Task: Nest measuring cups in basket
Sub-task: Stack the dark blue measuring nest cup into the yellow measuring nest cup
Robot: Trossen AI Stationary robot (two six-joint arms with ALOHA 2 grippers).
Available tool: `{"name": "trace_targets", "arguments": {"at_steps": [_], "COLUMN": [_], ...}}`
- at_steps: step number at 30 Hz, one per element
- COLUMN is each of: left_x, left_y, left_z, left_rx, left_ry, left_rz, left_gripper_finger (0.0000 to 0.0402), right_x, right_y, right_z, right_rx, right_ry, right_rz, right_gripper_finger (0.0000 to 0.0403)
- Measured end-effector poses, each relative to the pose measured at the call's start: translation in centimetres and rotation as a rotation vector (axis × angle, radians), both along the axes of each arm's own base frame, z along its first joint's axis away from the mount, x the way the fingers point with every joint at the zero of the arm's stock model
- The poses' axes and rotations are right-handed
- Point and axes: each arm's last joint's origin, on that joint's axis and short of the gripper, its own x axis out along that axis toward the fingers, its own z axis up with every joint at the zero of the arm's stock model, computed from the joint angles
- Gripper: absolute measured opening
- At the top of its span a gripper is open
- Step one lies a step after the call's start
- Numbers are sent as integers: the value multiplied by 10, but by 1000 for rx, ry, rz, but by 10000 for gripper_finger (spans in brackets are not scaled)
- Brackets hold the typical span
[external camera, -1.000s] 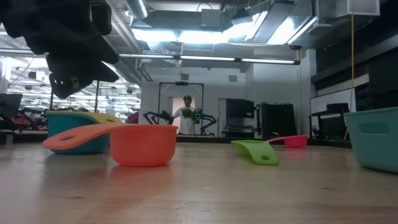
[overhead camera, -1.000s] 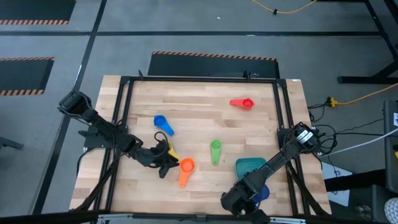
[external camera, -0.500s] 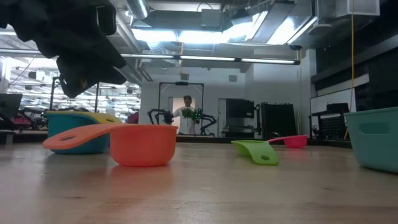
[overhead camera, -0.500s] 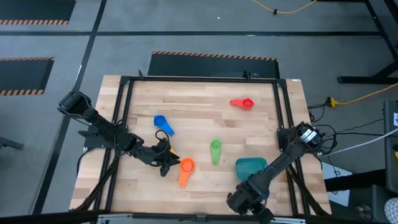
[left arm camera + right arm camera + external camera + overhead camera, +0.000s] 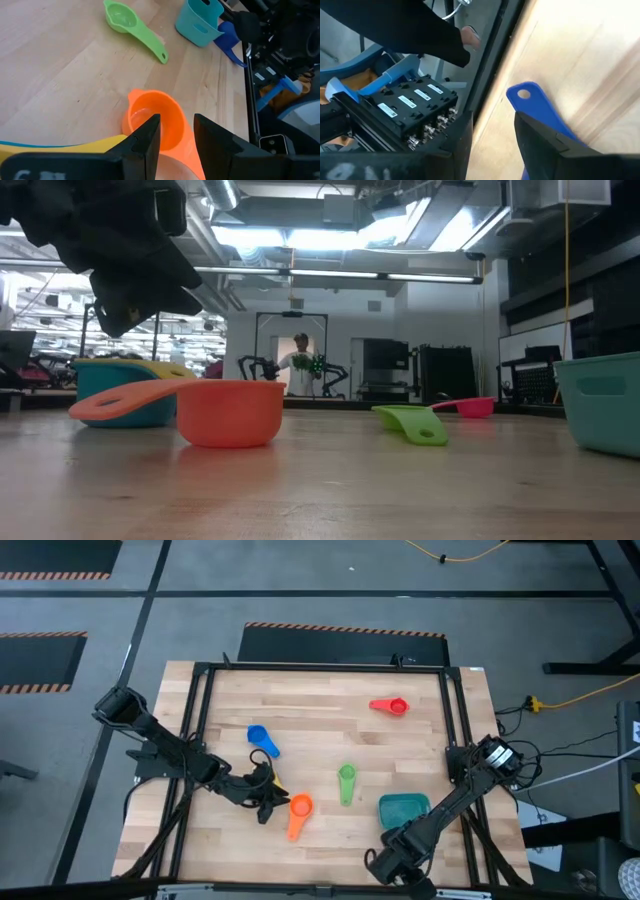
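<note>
Butcher-block boards make up the table (image 5: 320, 690) we work on, with grey floor around it. Our right gripper (image 5: 392, 862) sits at the table's near edge and is part open at the dark blue cup (image 5: 532, 102). The cup's flat handle sticks out ahead of the fingers, over the wood at the table's edge. Just beyond that gripper stands the teal basket (image 5: 404, 797), and we see no cup in it from above.

Our left gripper (image 5: 264, 802) hangs above the table on the other side. The yellow cup (image 5: 277, 786) is right against it, and the gripper is part open and does not hold that cup. The orange cup (image 5: 299, 806) lies just beside it on the wood. The green cup (image 5: 346, 774) lies farther out, between the orange cup and the basket. The light blue cup (image 5: 258, 735) is near the left arm, and the red cup (image 5: 397, 705) is well apart, towards the far edge. Beyond the table, a person (image 5: 301, 360) stands in the room.
</note>
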Motion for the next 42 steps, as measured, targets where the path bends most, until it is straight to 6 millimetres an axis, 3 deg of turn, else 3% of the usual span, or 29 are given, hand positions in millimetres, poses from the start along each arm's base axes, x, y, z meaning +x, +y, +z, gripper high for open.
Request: {"name": "trace_targets", "arguments": {"at_steps": [13, 21, 24, 31, 42], "left_x": [0, 0, 0, 0, 0], "left_y": [0, 0, 0, 0, 0], "left_z": [0, 0, 0, 0, 0], "left_rx": [0, 0, 0, 0, 0], "left_ry": [0, 0, 0, 0, 0], "left_rz": [0, 0, 0, 0, 0], "left_gripper_finger": [111, 111, 111, 111, 111], "right_x": [0, -1, -1, 0, -1], "right_y": [-2, -1, 0, 0, 1], "right_z": [-1, 0, 1, 1, 0], "right_rx": [-29, 44, 71, 75, 64], "right_ry": [-39, -11, -13, -23, -13], "right_rz": [42, 98, 122, 128, 103], "right_gripper_finger": [152, 153, 176, 284, 296]}}
